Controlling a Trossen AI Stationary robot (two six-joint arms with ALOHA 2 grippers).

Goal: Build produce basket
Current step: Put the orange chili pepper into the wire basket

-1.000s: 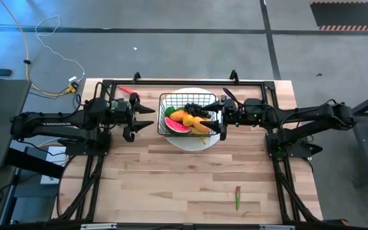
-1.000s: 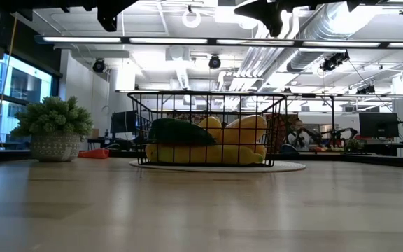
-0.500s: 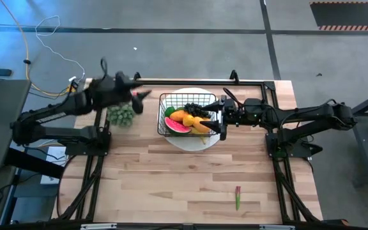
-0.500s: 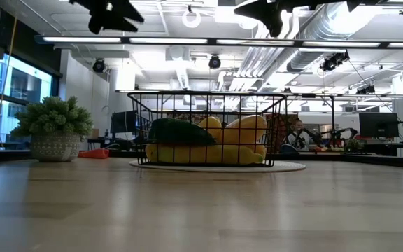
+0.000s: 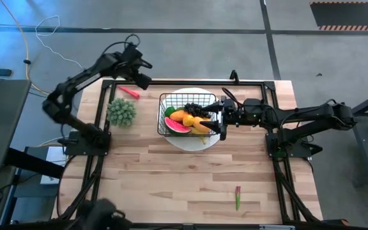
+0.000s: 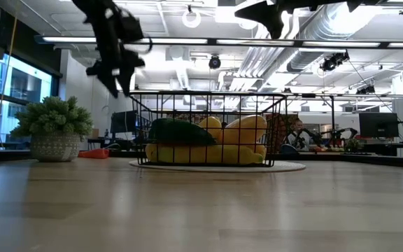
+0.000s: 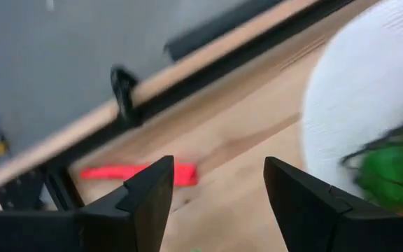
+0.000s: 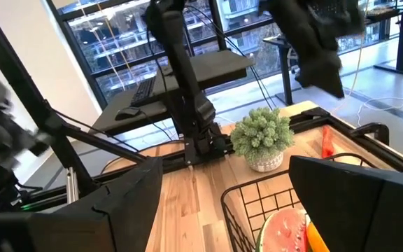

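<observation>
The black wire basket [image 5: 187, 114] stands on a round white plate [image 5: 204, 144] at the table's far middle, filled with produce: a watermelon slice [image 5: 177, 126], orange and yellow pieces, dark grapes. A red piece [image 5: 129, 91] lies on the table near the far left edge. My left gripper [image 5: 142, 75] hangs open above it, pointing down; the left wrist view shows the red piece [image 7: 142, 173] beyond the open fingers [image 7: 219, 199]. My right gripper [image 5: 217, 119] stands open and level over the basket's right rim, well above it in the low view [image 6: 271, 14].
A small potted plant [image 5: 121, 112] stands left of the basket. A green and red piece [image 5: 237, 197] lies near the table's front right. A black frame [image 5: 190, 82] runs along the far edge. Bare wood spreads across the table's near half.
My left gripper has swung from beside the basket's left side toward the table's far left edge and tipped from level to pointing down, ending above the red piece. The plant, which the arm had covered, now shows.
</observation>
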